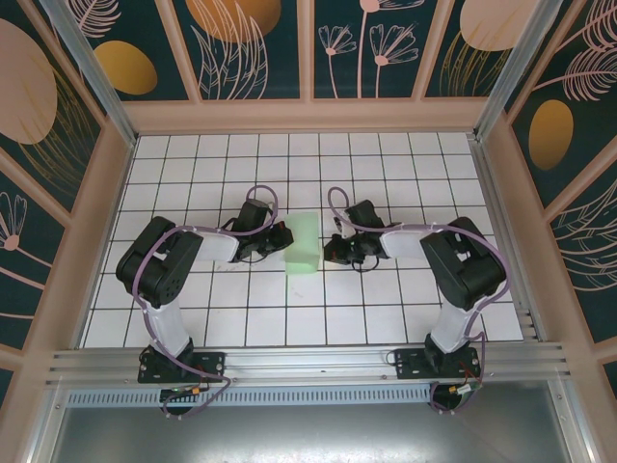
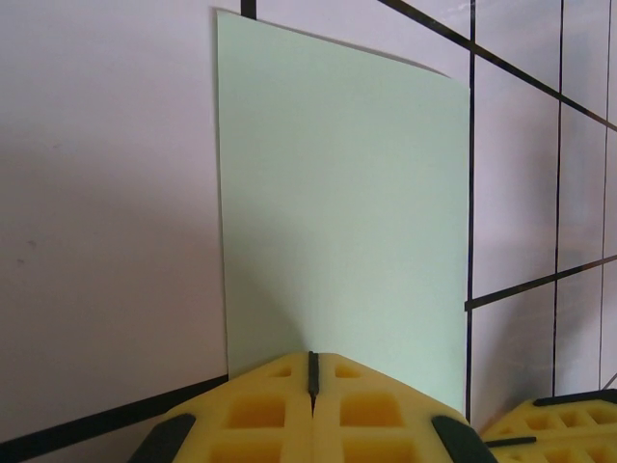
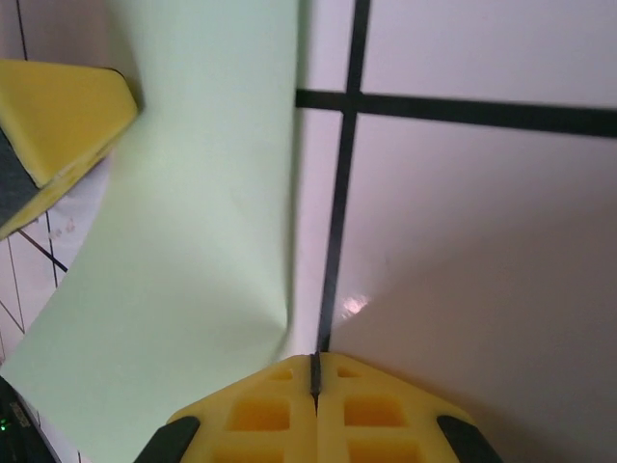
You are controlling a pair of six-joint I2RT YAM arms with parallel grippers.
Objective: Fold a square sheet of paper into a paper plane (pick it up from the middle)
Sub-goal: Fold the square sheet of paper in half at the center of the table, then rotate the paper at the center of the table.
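A: Both claws clenched tight: left claw just left of the square sheet of paper, right claw just right of it

B: And the sheet lies mid-counter between them, one side curling up off the tiles. It reaches both claws' tips, but pinched or merely touching, I can't tell

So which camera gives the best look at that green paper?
The left wrist view: the green paper lies large there, far corners sharp. The top view shows its outline, but small. The right wrist view catches a curving part, close up.
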